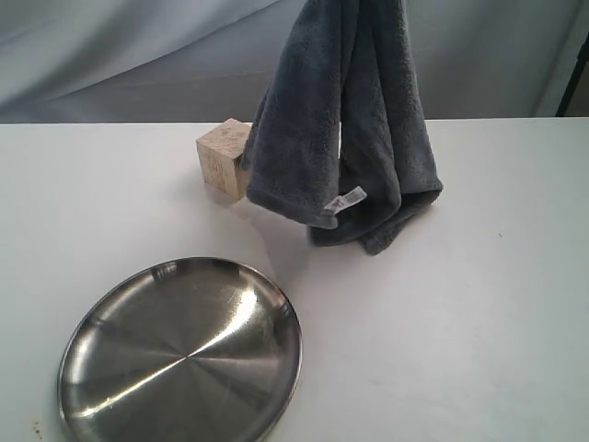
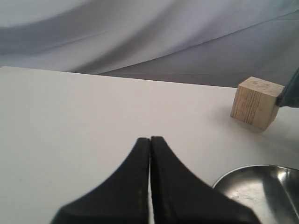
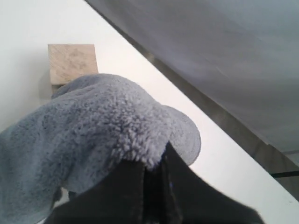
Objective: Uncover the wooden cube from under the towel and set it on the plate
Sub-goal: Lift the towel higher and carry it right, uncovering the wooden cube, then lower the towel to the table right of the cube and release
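The dark grey towel (image 1: 345, 129) hangs lifted above the table, its lower folds and white tag (image 1: 344, 201) just off the surface. My right gripper (image 3: 154, 161) is shut on the towel (image 3: 103, 135) and is out of frame in the exterior view. The wooden cube (image 1: 224, 159) stands uncovered on the table, its right side touching the hanging cloth; it also shows as cube (image 2: 257, 102) and cube (image 3: 72, 63). The steel plate (image 1: 180, 354) lies at the front left. My left gripper (image 2: 150, 140) is shut on nothing, well above the table, off to the left of the plate (image 2: 261, 191).
The white table (image 1: 479, 313) runs to a back edge, with grey cloth backdrop (image 1: 120, 55) behind it. A dark upright bar (image 1: 575, 64) stands at the far right.
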